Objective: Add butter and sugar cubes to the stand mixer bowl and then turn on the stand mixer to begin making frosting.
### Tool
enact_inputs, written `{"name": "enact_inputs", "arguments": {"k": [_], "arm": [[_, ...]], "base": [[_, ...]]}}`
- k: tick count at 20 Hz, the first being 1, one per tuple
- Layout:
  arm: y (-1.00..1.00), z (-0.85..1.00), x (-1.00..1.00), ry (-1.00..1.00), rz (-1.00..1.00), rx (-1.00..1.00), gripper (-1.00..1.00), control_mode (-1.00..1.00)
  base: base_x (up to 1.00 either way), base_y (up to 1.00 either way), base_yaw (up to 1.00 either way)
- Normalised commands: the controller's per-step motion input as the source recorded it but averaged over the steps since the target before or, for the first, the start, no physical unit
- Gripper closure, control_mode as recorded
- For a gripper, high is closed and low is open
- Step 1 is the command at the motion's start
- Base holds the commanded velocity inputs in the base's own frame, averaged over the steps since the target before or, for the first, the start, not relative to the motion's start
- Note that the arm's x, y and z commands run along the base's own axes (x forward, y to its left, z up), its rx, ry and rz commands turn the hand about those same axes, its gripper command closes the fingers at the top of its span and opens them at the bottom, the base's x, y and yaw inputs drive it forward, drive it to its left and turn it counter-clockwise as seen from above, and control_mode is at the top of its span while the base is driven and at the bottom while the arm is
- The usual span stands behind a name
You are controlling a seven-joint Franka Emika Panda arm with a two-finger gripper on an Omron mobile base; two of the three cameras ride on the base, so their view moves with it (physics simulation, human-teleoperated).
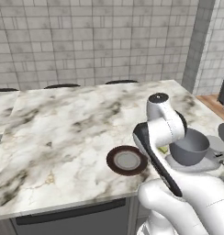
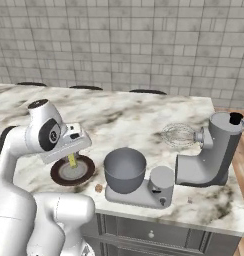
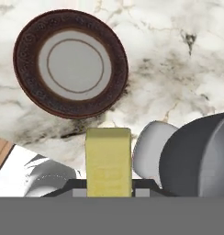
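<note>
Carrying butter (image 3: pixel 109 161): gripper (image 3: pixel 109 190) fingers pinch the stick at its upper end, held clear above the counter beside the plate (image 3: pixel 26 41), which sits bare at 11 o'clock in the hand view. Bowl (image 2: pixel 124 169) sits on the mixer (image 2: pixel 206 150) base, at 3 o'clock from the plate in the right base view. Best move, I reckon: translate toward the bowl, keep height over its rim, centre the stick over the opening, then release low to avoid bounce-out. Sugar cube (image 2: pixel 98 188) lies on the counter (image 1: pixel 63 128) just beside the bowl, at its 8 o'clock.
</note>
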Motion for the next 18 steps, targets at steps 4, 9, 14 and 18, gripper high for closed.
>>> {"name": "enact_inputs", "arguments": {"k": [4,9,14,18], "arm": [[-0.59,0.69,0.00,0.00,-0.08,0.00,1.00,-1.00],[-0.64,0.34,0.03,0.06,-0.05,0.01,1.00,-1.00],[-0.62,0.00,0.22,0.10,-0.01,0.07,1.00,-1.00],[-0.58,-0.12,0.31,0.09,0.00,0.07,1.00,-1.00]], "base": [[0.00,0.00,0.00],[0.00,0.00,0.00],[0.00,0.00,0.00],[0.00,0.00,0.00]]}}
